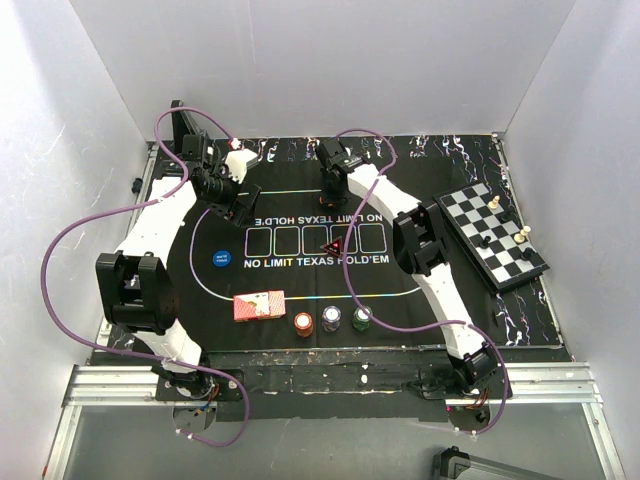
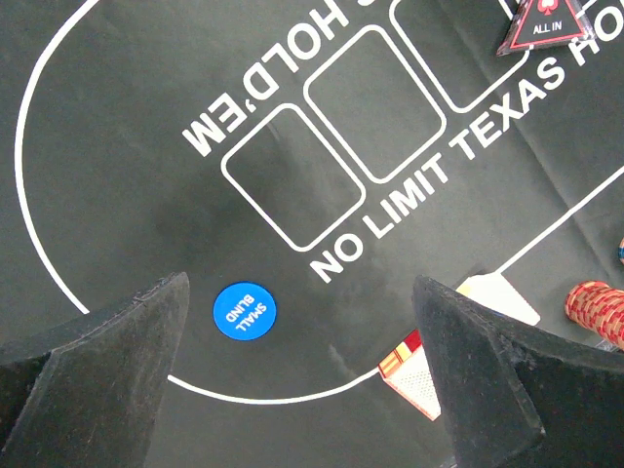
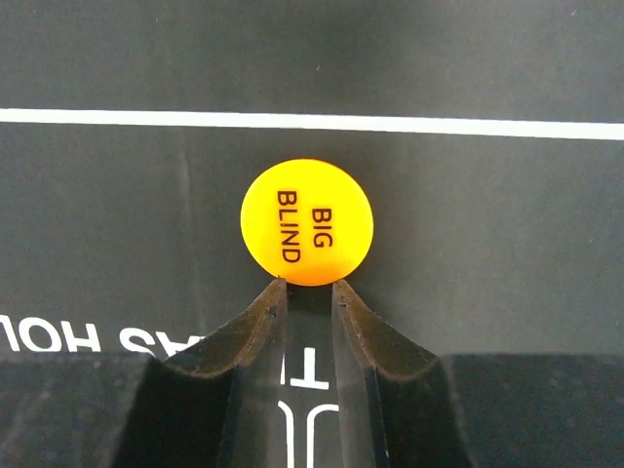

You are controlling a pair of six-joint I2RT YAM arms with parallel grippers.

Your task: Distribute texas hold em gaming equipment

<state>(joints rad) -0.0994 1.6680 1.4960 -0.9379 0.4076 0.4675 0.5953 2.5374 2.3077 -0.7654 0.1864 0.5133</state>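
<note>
An orange chip (image 3: 307, 221) marked BIG BLIND lies flat on the black mat just inside a white line. My right gripper (image 3: 309, 286) stands with its jaws a narrow gap apart, tips touching the chip's near edge and only mat showing between them; it is at the mat's far side (image 1: 330, 165). My left gripper (image 2: 300, 292) hangs wide open over the mat (image 1: 232, 195) and holds nothing. A blue SMALL BLIND chip (image 2: 244, 312) (image 1: 222, 258) lies flat below it. Red-backed cards (image 1: 259, 305) (image 2: 414, 369), three chip stacks (image 1: 331, 319) and the triangular ALL IN marker (image 1: 333, 246) (image 2: 546, 24) rest on the mat.
A black-and-white chessboard (image 1: 492, 233) with a few pieces sits at the mat's right side. White walls close in the table on three sides. Purple cables loop over both arms. A red chip stack (image 2: 597, 310) lies right of the left fingers.
</note>
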